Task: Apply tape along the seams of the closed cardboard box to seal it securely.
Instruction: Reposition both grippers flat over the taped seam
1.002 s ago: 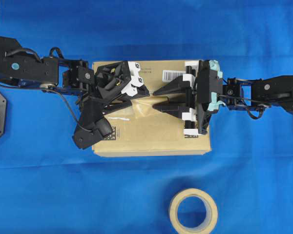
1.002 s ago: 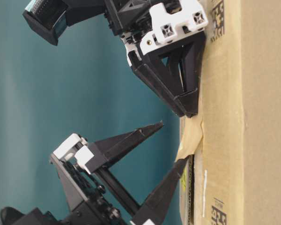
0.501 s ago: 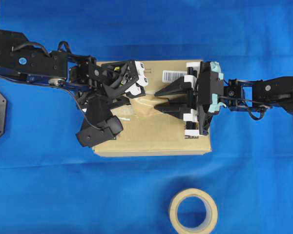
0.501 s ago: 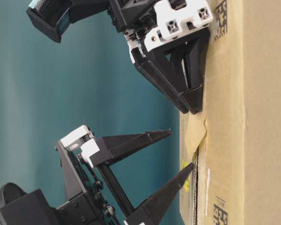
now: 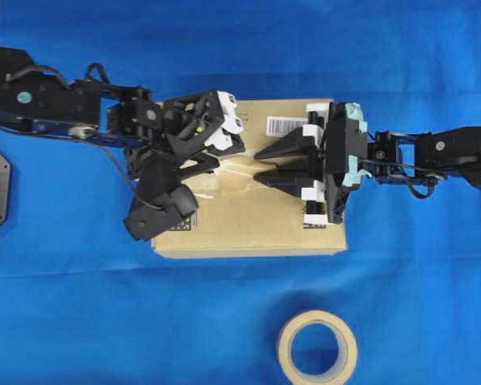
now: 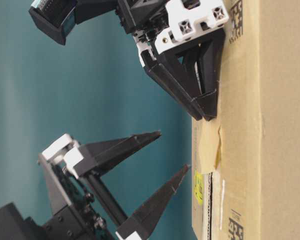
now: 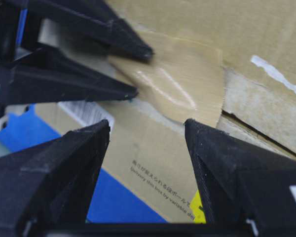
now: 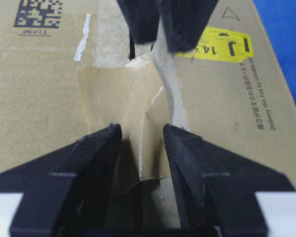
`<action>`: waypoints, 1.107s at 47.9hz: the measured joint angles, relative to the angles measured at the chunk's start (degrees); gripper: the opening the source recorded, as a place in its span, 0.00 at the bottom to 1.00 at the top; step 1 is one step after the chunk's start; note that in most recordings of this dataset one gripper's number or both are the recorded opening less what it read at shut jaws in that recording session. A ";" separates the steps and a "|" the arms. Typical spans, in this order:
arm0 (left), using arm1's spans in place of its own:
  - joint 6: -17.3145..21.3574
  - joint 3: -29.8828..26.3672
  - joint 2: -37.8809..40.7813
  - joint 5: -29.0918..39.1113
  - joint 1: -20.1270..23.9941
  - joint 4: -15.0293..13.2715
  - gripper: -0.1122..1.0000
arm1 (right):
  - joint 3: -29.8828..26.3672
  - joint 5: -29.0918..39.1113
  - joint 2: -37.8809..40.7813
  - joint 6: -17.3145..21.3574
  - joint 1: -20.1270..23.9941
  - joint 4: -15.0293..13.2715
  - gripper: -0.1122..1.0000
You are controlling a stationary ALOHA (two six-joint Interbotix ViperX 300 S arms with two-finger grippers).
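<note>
Short tan strip of glossy packing tape [image 8: 124,106] stuck over the long dark seam [image 8: 132,50] mid-top of the brown rectangular cardboard box [image 5: 248,228], wrinkled, one edge lifted in the right wrist view, a curl invisible from overhead. Right gripper [image 5: 256,167] at 3 o'clock of the strip, jaws apart, tips on its end, clamping nothing. Left gripper [image 6: 172,150] at 9 o'clock, jaws spread wide, clear of the box top in the table-level view, empty. Beige ring-shaped tape roll [image 5: 317,349] well apart at 5 o'clock on open blue cloth [image 5: 80,321]. Readable only from the wrists: "06V11" under a black square code [image 8: 38,13], yellow sticker [image 8: 222,44] with "J", "Delivery this box by variable"
</note>
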 measured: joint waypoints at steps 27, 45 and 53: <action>-13.27 9.40 -6.77 -17.84 -0.79 -0.53 0.63 | 0.00 2.20 -10.99 0.00 -1.49 0.53 0.65; -46.67 12.13 -7.21 -25.49 -1.67 -0.97 0.20 | -0.35 2.20 -10.72 -0.35 -3.08 0.44 0.08; -58.01 13.80 -5.98 -31.55 -2.37 -0.97 0.10 | -1.14 2.20 -9.49 -0.35 -3.08 0.18 0.08</action>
